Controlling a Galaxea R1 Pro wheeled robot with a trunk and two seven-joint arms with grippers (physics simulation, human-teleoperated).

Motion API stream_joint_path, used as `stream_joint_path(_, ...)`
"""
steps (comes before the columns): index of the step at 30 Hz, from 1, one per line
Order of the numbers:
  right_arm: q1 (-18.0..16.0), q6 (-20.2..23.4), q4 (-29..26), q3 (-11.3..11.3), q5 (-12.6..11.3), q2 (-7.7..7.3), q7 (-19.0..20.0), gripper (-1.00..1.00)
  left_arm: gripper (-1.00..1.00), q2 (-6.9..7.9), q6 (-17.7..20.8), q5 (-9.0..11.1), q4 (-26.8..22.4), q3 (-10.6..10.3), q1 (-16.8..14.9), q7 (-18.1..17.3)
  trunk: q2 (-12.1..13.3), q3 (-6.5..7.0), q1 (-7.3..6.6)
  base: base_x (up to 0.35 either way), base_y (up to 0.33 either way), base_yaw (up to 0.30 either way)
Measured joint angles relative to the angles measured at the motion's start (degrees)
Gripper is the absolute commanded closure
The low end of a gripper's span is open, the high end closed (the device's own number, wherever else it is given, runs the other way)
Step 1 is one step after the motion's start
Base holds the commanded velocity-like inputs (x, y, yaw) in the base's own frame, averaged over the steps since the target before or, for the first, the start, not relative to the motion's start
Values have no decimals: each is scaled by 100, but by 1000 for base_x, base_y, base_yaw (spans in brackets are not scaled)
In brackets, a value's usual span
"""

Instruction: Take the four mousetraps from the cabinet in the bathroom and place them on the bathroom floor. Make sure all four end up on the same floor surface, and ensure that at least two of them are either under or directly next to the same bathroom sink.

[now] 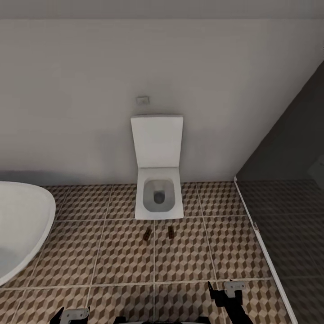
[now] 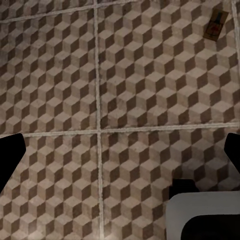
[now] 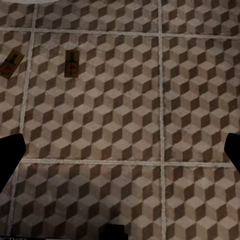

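Two mousetraps lie on the cube-patterned bathroom floor (image 1: 112, 256) just in front of the toilet, one (image 1: 147, 233) angled and one (image 1: 171, 231) nearly straight. The right wrist view has both mousetraps (image 3: 10, 64) (image 3: 71, 63) side by side on the tiles. In the left wrist view one mousetrap (image 2: 216, 25) lies beside a grout line. My left gripper (image 1: 69, 315) (image 2: 120, 150) and right gripper (image 1: 227, 292) (image 3: 120, 150) hang low over the floor, well short of the traps. Both are open and hold nothing. The cabinet is out of view.
A white toilet (image 1: 158, 180) with its lid up stands against the back wall. A white rounded basin (image 1: 18, 225) juts in from the left; sink or tub, I cannot tell. A dark glass partition (image 1: 288, 216) with a pale floor rail runs along the right.
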Motion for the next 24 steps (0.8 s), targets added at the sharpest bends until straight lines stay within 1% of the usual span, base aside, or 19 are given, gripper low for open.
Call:
stream_joint_path(8,0,0,0,4,2,10,1,-100,-100,-1,0,0,0,0,0,0,0,6,0,0,0,-7)
stream_joint_path(24,0,0,0,3,-1,18,-6,-100,-100,-8,6,0,0,0,0,0,0,141,0,0,0,0)
